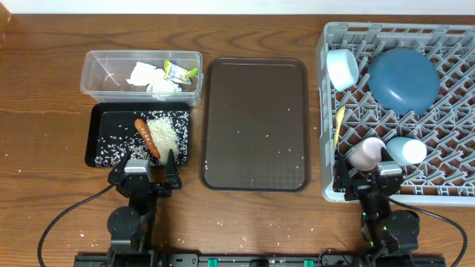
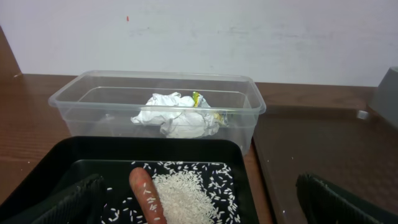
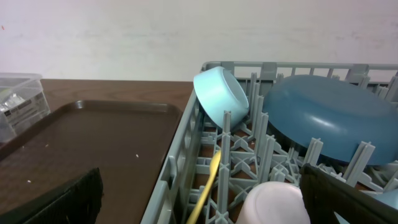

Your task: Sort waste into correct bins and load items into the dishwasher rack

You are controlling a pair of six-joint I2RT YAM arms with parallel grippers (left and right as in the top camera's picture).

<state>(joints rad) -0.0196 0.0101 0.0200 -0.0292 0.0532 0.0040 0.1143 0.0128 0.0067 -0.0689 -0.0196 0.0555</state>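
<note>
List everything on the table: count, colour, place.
tub: one, clear, back left
napkin: one, white, tub
wrapper: one, yellow-green, tub
tray: one, black, front left
carrot: one, orange, black tray
rice: heap, white, black tray
serving tray: one, brown, centre
rack: one, grey, right
bowl: one, blue, rack
cup: one, light-blue, rack
pink cup: one, pink-white, rack
pale vessel: one, whitish, rack
spoon: one, yellow, rack
left claw, right claw: two, black, open, near edge

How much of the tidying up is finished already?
Nearly all. Done: napkin and wrapper lie in the clear tub; carrot and rice in the black tray; blue bowl, yellow spoon, light-blue cup, pink-and-white cup and pale bowl in the rack. In hand: nothing; left gripper and right gripper are open. Left: a few stray grains on the brown tray and table.
</note>
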